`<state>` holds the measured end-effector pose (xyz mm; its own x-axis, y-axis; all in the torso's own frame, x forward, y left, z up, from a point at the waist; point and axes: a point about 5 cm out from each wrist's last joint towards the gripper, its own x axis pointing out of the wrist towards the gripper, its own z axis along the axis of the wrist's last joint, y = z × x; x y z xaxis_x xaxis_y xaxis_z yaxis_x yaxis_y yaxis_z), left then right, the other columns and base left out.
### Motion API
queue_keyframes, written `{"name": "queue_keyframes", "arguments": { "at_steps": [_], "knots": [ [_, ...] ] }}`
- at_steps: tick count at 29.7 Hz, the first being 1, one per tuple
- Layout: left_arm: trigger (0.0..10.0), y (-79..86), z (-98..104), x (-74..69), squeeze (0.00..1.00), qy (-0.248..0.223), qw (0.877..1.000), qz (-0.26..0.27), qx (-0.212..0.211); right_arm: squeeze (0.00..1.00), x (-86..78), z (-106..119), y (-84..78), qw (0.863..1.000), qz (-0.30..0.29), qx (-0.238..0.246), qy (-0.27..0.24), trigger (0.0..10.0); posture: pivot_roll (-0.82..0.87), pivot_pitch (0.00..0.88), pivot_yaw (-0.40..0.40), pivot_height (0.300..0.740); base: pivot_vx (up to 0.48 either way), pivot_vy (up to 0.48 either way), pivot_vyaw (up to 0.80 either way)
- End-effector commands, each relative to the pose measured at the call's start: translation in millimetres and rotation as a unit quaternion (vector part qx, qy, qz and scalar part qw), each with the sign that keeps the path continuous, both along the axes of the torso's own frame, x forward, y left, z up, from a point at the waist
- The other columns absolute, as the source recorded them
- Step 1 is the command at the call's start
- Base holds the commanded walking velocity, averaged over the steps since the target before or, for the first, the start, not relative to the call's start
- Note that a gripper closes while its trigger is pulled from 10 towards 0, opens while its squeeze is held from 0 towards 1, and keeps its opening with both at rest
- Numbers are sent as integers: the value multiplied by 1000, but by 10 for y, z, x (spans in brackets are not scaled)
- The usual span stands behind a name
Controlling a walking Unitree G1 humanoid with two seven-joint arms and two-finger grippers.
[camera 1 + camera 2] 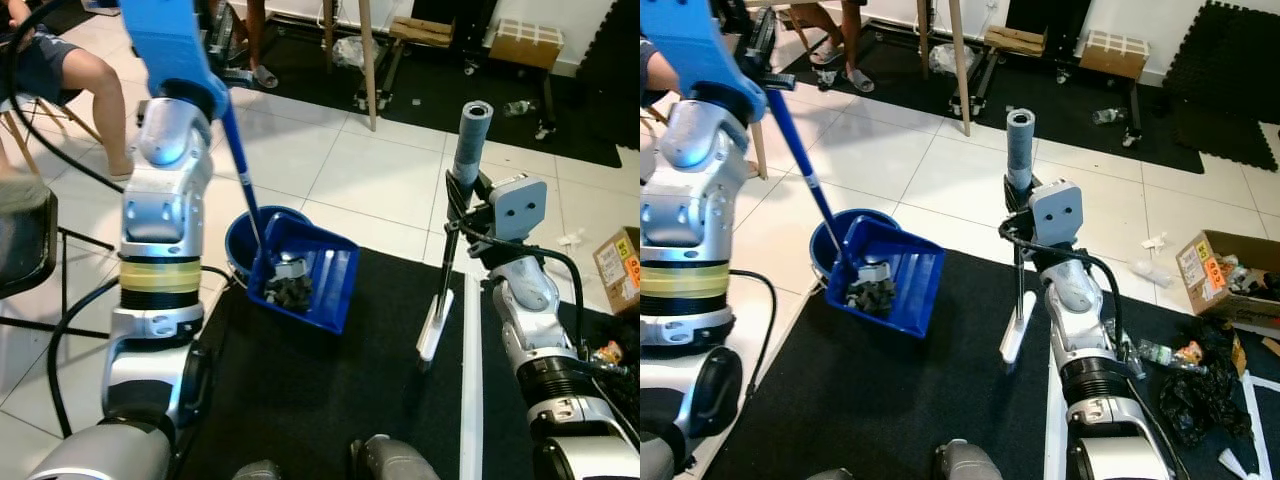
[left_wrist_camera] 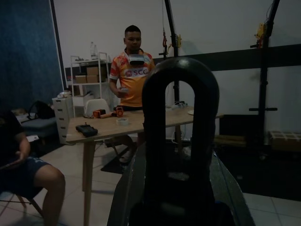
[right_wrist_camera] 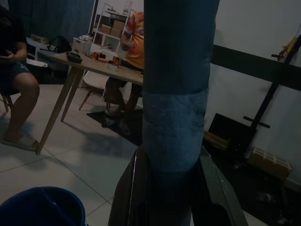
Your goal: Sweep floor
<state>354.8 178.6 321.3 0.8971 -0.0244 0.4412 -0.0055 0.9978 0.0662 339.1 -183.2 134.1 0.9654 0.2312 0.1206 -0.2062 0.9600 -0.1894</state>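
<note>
Blue dustpan (image 1: 310,275) tilted over blue bucket (image 1: 240,240); broom (image 1: 455,230) upright.

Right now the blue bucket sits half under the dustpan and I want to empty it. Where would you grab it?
Probably the exposed rim of the blue bucket on the tile side, coming from above with one finger inside the wall. The dustpan overhangs its mat-side edge, and no handle is visible. The left gripper holds the dustpan's handle, the right gripper the broom.
</note>
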Motion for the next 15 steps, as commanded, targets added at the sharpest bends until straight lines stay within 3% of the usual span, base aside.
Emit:
{"name": "queue_keyframes", "arguments": {
  "at_steps": [1,15],
  "knots": [
    [10000,47,215,-49,0,-50,999,9,6,0,32,86,12,1000,4,-5,-22,10000,57,8,-42,740,0,0,0],
    [10000,118,208,17,0,-42,999,21,4,0,29,69,11,1000,3,-5,-20,10000,52,8,-39,740,0,0,0]
  ]
}}
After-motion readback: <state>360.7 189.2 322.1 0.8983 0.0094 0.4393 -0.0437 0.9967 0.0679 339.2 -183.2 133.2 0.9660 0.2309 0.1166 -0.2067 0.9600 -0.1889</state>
